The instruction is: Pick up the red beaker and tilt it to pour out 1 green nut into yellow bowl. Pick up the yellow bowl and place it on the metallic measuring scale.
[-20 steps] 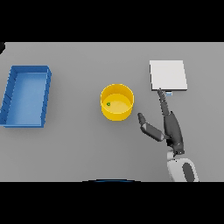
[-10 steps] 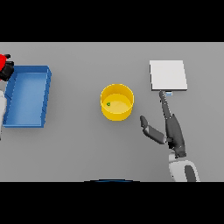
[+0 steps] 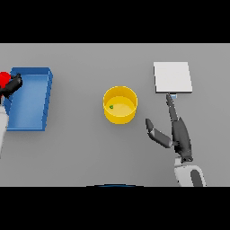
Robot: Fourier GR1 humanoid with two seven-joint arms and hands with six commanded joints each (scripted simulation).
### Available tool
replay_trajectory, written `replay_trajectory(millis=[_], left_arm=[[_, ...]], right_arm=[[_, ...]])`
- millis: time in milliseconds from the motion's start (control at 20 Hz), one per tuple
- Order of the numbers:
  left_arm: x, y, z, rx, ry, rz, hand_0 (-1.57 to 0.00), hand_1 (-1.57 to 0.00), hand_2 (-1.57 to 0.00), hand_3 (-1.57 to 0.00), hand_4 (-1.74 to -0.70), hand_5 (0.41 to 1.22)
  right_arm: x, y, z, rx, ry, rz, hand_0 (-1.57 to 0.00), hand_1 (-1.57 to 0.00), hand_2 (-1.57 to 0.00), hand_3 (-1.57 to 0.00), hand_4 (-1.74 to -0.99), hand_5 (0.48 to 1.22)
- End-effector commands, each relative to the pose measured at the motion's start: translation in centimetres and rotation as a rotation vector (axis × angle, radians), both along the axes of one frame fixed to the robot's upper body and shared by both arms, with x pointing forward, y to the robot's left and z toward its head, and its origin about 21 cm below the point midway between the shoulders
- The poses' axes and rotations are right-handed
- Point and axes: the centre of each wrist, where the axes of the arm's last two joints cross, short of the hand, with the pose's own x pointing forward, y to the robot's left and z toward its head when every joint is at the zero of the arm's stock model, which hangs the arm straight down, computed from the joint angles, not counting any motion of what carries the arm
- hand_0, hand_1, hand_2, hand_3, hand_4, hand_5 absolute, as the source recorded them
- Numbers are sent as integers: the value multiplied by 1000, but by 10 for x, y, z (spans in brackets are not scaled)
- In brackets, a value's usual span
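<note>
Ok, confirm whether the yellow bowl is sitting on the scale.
No, the yellow bowl stands on the grey table, well apart from the scale.

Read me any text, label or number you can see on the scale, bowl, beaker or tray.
None is readable.
Scale: plain top, no digits or marks.
Yellow bowl: blank.
Blue tray: blank.
Red beaker: mostly hidden by the left hand; no marks show.
</note>
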Motion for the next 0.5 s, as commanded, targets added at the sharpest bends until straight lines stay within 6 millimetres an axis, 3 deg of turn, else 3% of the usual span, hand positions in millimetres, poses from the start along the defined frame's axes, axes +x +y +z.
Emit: replay_trajectory(millis=[0, 50, 200, 300, 450], left_arm=[[-1, 0, 2, -5, 2, -13, -1496, -1378, -1351, -1310, -1161, 780], [-1, -2, 3, -5, 10, -31, -1393, -1215, -1209, -1136, -1068, 749], [-4, -5, -2, 8, 53, -49, -772, -637, -652, -614, -920, 677], [-2, -4, -4, 40, 90, -76, -494, -407, -417, -393, -857, 657], [-1, -1, -9, 54, 104, -99, -252, -208, -213, -201, -810, 657]], right_arm=[[0, 3, -2, 11, 4, 4, 1, 1, 1, 1, -1009, 634], [0, 1, 1, 7, -10, 10, 1, 1, 1, 1, -1007, 635], [-3, -2, -1, 10, -5, 9, 1, 1, 1, 1, -1005, 634], [-1, 1, 1, 9, -5, 12, 1, 1, 1, 1, -1009, 639], [2, -1, 1, 0, 1, 9, 1, 1, 1, 1, -1012, 639]])
